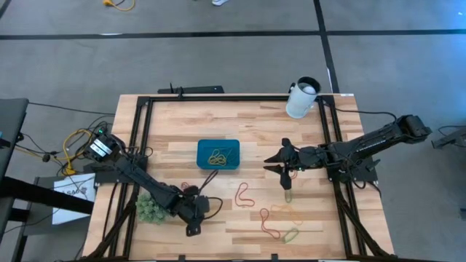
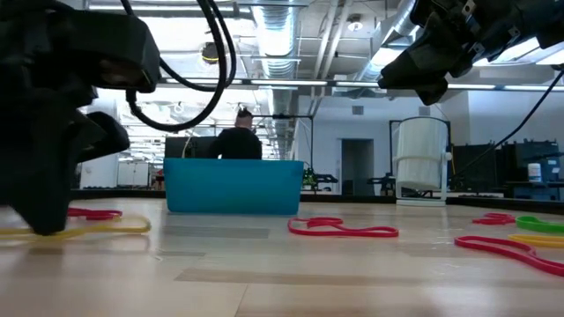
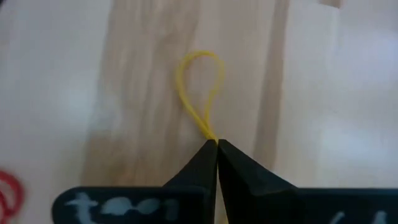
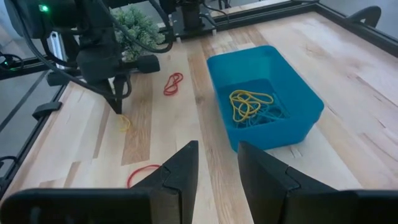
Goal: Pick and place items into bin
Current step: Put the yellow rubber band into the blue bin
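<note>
Bench [image 1: 240, 218]: light wood-plank top inside a dark frame, seen whole from above.

Bin [image 1: 218, 154]: teal-blue shallow tray, rounded corners, near the bench centre, towards the far side. It contains a tangle of yellow loops [image 4: 249, 102] with some greenish strands beside them.

Left end effector [image 1: 195, 212]: low over the near-left part of the bench, tips at the surface. Fingers closed tip to tip, pinching one end of a yellow loop [image 3: 200, 87]; the rest of that loop lies flat on the wood ahead of the tips. The right wrist view shows the same loop [image 4: 125, 123] under the dark fingers.

Right end effector [image 1: 280, 164]: above the bench, right of the bin. Fingers stand apart, nothing between them.

Items loose on the bench:
- red loop [image 1: 245, 193], between the two end effectors, nearer than the bin;
- red loop [image 4: 173, 83], small, close to the left arm;
- cluster on the near-right: red strand [image 1: 268, 223], orange loop [image 1: 286, 212], green loop [image 1: 291, 235], lying close together and partly overlapping.

Green spiky ball [image 1: 151, 208]: near-left edge, just beside the left arm.

White cup [image 1: 301, 98]: far-right corner of the bench, upright.

Background, low view: a person [image 2: 237, 138] in dark clothing beyond the bench, behind the bin.
</note>
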`<move>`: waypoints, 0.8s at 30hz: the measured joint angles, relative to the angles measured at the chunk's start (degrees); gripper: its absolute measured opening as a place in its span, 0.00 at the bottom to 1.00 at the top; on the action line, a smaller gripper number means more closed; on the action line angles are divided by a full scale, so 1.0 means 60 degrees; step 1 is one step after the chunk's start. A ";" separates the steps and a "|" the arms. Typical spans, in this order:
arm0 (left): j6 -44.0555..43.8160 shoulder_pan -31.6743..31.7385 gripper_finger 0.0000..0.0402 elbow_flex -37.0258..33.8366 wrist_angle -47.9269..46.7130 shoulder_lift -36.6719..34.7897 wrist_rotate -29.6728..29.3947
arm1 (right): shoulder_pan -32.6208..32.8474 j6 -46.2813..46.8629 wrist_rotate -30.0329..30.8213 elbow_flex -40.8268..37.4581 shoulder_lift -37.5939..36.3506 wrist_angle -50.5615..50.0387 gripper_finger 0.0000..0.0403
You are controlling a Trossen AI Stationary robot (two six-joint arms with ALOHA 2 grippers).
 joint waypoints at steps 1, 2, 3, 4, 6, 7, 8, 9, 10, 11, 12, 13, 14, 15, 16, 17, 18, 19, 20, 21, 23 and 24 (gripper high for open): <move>-0.0094 -0.0009 0.00 0.0019 -0.0010 0.0000 0.0063 | 0.0003 0.0000 0.0000 0.0000 0.0000 0.0000 0.27; -0.0227 -0.0011 0.01 0.0041 -0.0032 0.0000 0.0084 | 0.0000 0.0000 0.0000 0.0000 0.0000 0.0000 0.27; -0.0343 -0.0013 0.01 0.0059 -0.0044 0.0000 0.0100 | 0.0002 0.0000 0.0000 0.0000 0.0000 0.0000 0.27; -0.0402 -0.0013 0.02 0.0070 -0.0048 0.0000 0.0137 | 0.0002 0.0000 0.0000 0.0000 0.0000 0.0000 0.27; -0.0410 -0.0012 0.04 0.0070 -0.0113 0.0000 0.0395 | 0.0001 0.0000 0.0000 0.0000 0.0000 0.0000 0.27; -0.0410 -0.0009 0.06 0.0070 -0.0159 0.0000 0.0511 | 0.0000 0.0000 0.0000 0.0000 0.0000 0.0000 0.27; -0.0417 -0.0009 0.08 0.0070 -0.0185 0.0000 0.0587 | 0.0004 0.0000 0.0000 0.0000 0.0000 0.0000 0.27; -0.0454 -0.0013 0.09 0.0070 -0.0184 -0.0004 0.0644 | 0.0002 0.0000 0.0000 0.0000 0.0000 0.0000 0.27; -0.0496 -0.0013 0.11 0.0070 -0.0181 -0.0006 0.0660 | 0.0001 0.0000 0.0000 0.0000 0.0000 0.0000 0.27; -0.0562 -0.0020 0.13 0.0070 -0.0179 -0.0007 0.0668 | 0.0002 0.0000 0.0000 0.0000 0.0000 0.0000 0.27; -0.0622 -0.0024 0.15 0.0070 -0.0174 -0.0008 0.0716 | 0.0000 0.0000 -0.0002 0.0000 0.0000 0.0000 0.27; -0.0664 -0.0024 0.17 0.0073 -0.0168 -0.0011 0.0789 | 0.0000 0.0000 0.0000 0.0000 0.0000 0.0000 0.27; -0.0703 -0.0024 0.19 0.0077 -0.0164 -0.0015 0.0855 | 0.0002 0.0000 0.0000 0.0000 0.0000 0.0000 0.27; -0.0738 -0.0024 0.21 0.0077 -0.0161 -0.0015 0.0929 | 0.0002 0.0000 0.0000 0.0000 0.0000 0.0000 0.27; -0.0750 -0.0024 0.23 0.0077 -0.0161 -0.0015 0.0987 | 0.0000 0.0000 0.0000 0.0000 0.0000 0.0000 0.27; -0.0752 -0.0030 0.25 0.0081 -0.0157 -0.0018 0.1010 | 0.0000 0.0000 0.0000 0.0000 0.0000 0.0000 0.27; -0.0752 -0.0036 0.27 0.0081 -0.0157 -0.0021 0.1015 | 0.0004 0.0000 0.0000 0.0000 0.0000 0.0000 0.27; -0.0752 -0.0038 0.29 0.0081 -0.0157 -0.0022 0.1015 | 0.0000 0.0000 0.0000 0.0000 0.0000 0.0000 0.27; -0.0750 -0.0038 0.30 0.0081 -0.0159 -0.0022 0.1015 | 0.0004 0.0000 -0.0002 0.0000 0.0000 0.0000 0.27; -0.0747 -0.0038 0.32 0.0064 -0.0154 -0.0026 0.1015 | 0.0002 0.0000 0.0000 0.0000 0.0000 0.0000 0.27; -0.0710 -0.0042 0.34 -0.0037 -0.0105 -0.0049 0.1015 | 0.0003 0.0000 0.0000 0.0000 0.0000 0.0000 0.27; -0.0710 -0.0042 0.35 -0.0113 -0.0085 -0.0066 0.1008 | 0.0001 0.0000 -0.0002 0.0000 0.0000 0.0000 0.27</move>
